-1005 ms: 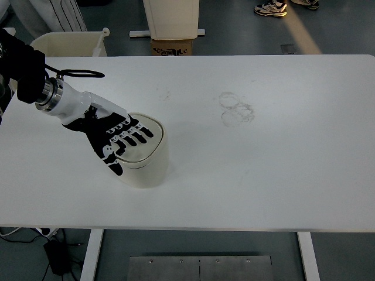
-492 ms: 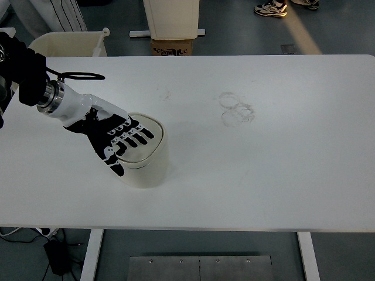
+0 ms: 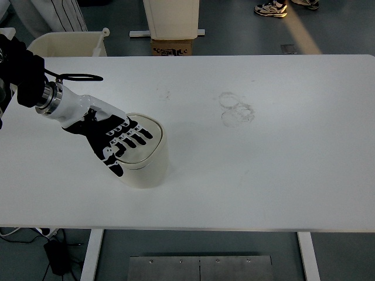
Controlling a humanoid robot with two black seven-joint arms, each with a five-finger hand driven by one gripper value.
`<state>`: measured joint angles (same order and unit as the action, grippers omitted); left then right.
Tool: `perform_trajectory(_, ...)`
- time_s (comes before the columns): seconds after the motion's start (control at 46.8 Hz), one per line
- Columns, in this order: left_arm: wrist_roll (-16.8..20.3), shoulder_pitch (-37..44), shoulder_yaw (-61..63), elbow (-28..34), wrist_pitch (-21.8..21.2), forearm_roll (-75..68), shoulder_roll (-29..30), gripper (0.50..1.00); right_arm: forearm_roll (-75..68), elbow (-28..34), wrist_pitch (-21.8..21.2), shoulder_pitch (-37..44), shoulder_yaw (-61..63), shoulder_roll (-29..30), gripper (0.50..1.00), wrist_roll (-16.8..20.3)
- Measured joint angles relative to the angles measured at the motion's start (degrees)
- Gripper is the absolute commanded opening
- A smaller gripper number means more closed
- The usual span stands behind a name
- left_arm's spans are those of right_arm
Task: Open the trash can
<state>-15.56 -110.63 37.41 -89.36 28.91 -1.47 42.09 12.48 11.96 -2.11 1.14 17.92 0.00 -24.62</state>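
A small cream trash can [image 3: 147,165] stands upright on the white table [image 3: 263,164], left of centre. Its lid [image 3: 150,145] faces up and looks closed. My left hand [image 3: 120,142], black and white, lies flat over the lid with the fingers spread, the fingertips [image 3: 144,134] reaching the lid's middle. It grasps nothing. The left arm comes in from the upper left. No right hand shows.
A cream bin [image 3: 67,44] stands on the floor beyond the table's far left corner. A cardboard box [image 3: 171,45] and a white stand sit behind the far edge. A person's shoes [image 3: 270,8] show at the top right. Faint ring marks [image 3: 235,109] are on the table.
The left forearm has stayed in about the same place. The hand stays spread on the lid and the can has not moved.
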Motion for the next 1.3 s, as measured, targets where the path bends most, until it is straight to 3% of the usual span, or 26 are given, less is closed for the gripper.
perform_trajectory(0.513,0.0,-1.8,-9.2,6.7,0.4,0.3,0.5,1.000,0.0,0.0,0.0,0.0,0.0,0.0,0.991,0.0)
perform_trajectory(0.962,0.4,-0.8,-15.6,22.5,0.6,0.8,0.2,1.000,0.0,0.0,0.0,-0.3,0.0,0.0,0.991,0.0)
perform_trajectory(1.304,0.5,5.6,-22.6,33.3,-0.1,1.0,-0.8,1.000,0.1,0.1,0.0,-0.3,0.0,0.0,0.991,0.0)
